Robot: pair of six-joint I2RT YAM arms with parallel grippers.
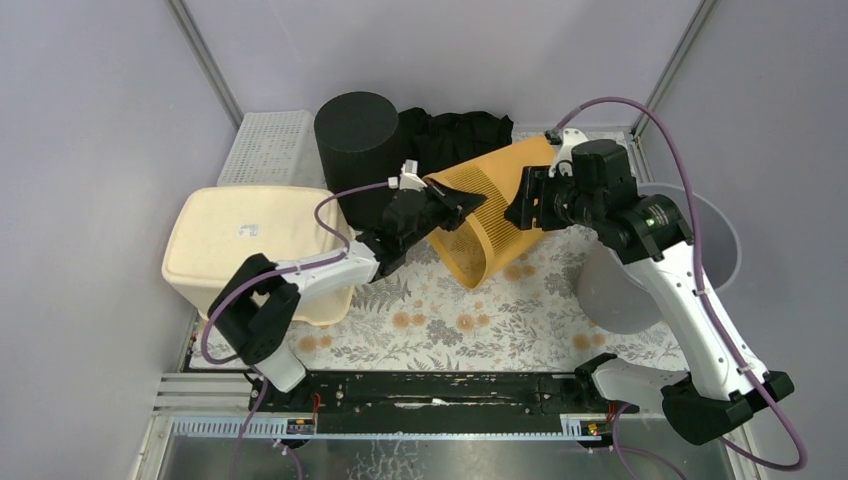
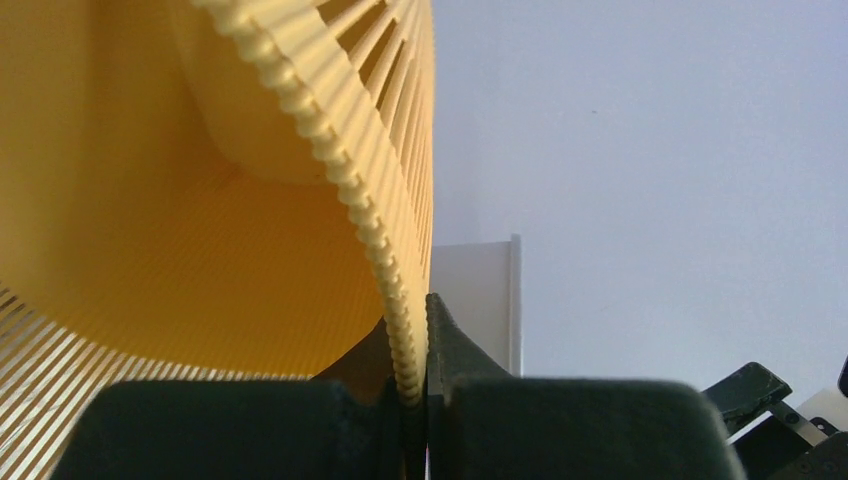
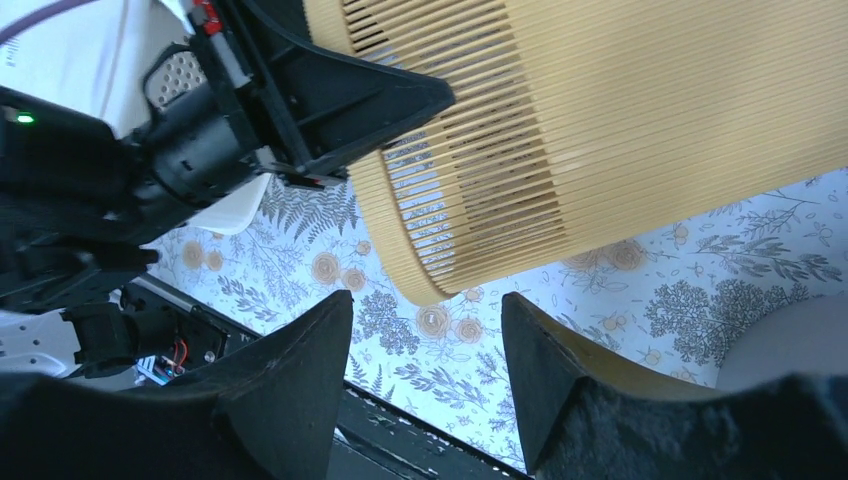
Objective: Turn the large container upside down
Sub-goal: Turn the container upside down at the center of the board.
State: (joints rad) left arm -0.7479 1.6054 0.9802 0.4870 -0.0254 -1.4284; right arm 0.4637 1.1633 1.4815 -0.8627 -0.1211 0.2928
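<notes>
**Left gripper [image 2: 415, 395] pinched shut on the rim of the yellow slatted basket [image 1: 495, 200], which hangs tilted above the floral mat [image 1: 520, 320].**
The rim grip probably serves as a pivot for tipping. The basket's mouth faces down toward the arm bases, and the interior in view is empty. The right gripper [image 3: 425, 310] stands jaws apart beside the basket's wall, holding nothing, apparently placed to steady the turn.
</notes>
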